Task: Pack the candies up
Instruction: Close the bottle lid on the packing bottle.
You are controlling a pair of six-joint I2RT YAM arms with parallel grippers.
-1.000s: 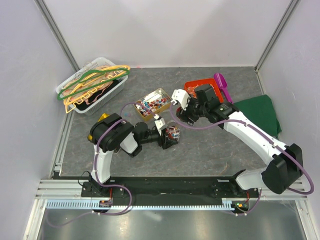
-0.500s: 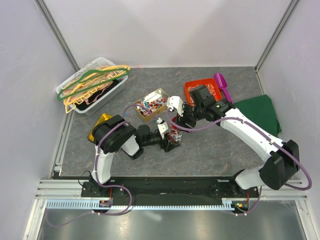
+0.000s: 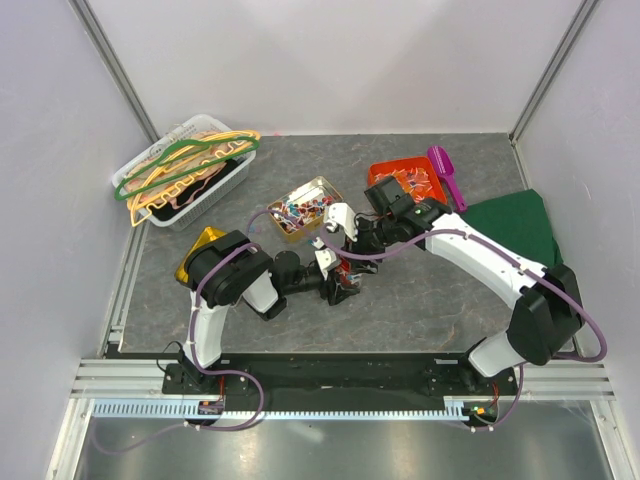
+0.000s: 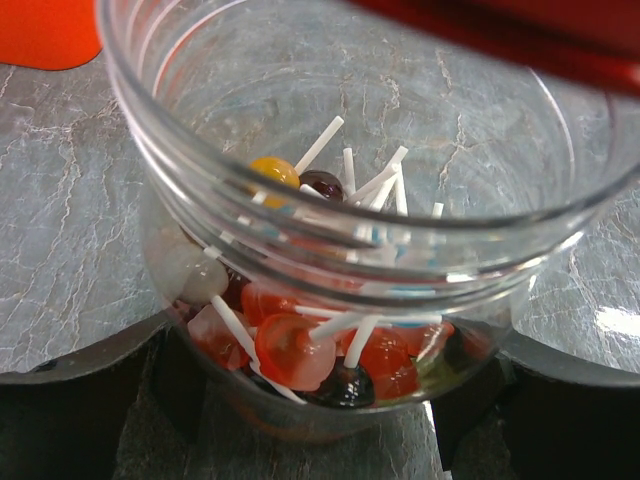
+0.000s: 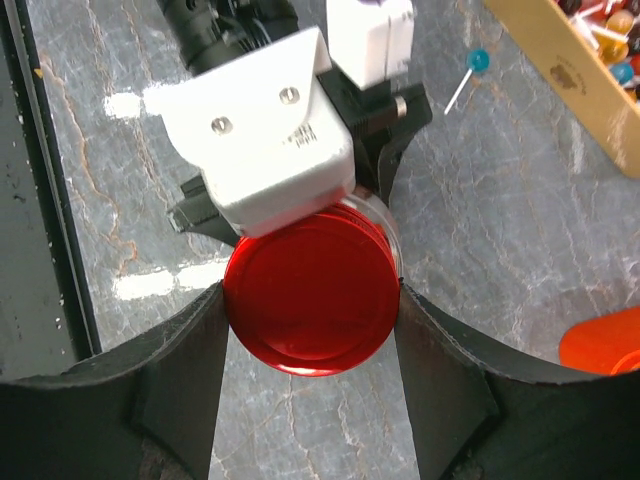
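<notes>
Left wrist view: my left gripper [image 4: 330, 400] hugs the glass jar [image 4: 420, 130].
Inside: the candies [image 4: 300, 350] sit at the jar's bottom.
Right wrist view: my right gripper [image 5: 312, 340] pinches the red lid [image 5: 310, 295] over the jar.

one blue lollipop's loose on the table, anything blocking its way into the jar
Yes: the red lid, held in the right gripper, sits over the jar mouth, so the blue lollipop cannot drop in.

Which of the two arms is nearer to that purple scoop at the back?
Right. The right arm passes close in front of the purple scoop. The left arm is on the table's left side, reaching only as far as the jar in the middle.
</notes>
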